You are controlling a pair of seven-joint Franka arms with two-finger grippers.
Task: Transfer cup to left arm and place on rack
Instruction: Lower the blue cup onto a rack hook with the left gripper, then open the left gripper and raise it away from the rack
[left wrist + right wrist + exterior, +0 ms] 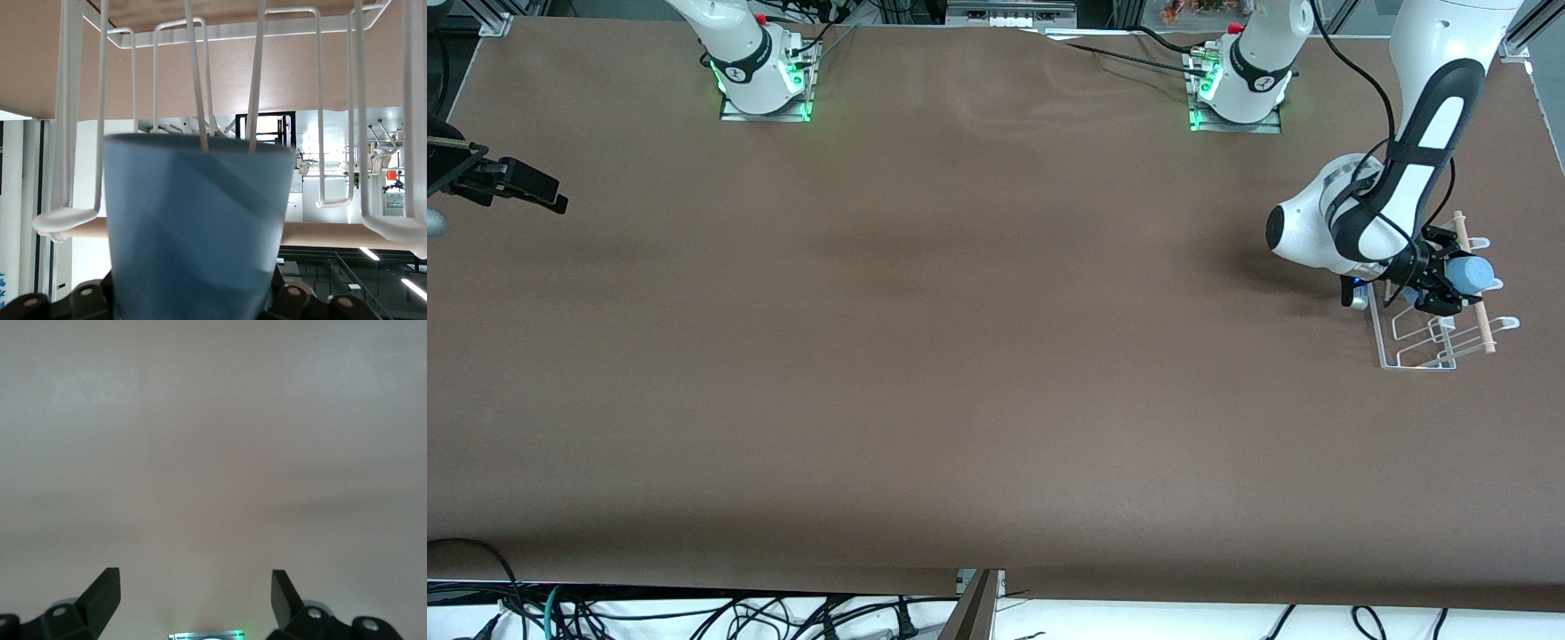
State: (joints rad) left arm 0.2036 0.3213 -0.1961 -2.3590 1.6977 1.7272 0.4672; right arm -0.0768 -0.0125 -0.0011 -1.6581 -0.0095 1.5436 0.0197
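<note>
Left gripper (pixel 1448 286) over the rack (pixel 1400 354) at the left arm's end of the desk (pixel 960 356), fingers opening around the cup (pixel 1469 274), on its side with the closed base pointing away from the wrist. In the left wrist view, cup (pixel 197 227) seated between the fingers, with two thin upright wires of the rack (pixel 293 27) crossing its top edge; whether wire and cup are touching or merely overlapping cannot be told. Step in hand, as judged: seating the cup on the rack. To do it well: line up the cup with a hooked peg or loop, clear of the wooden rod (pixel 1474 284); lower slowly and steadily; release only once the wire carries the weight. Main risks: the light plastic cup sliding on thin wire, or a finger snagging a loop on the way out. Rack holding nothing else; cup interior not visible, contents cannot be told. Right gripper (pixel 511 185) waiting above the right arm's end of the desk, fingers (pixel 101 595) released and spread wide, grasping nothing, only bare desk between them.
</note>
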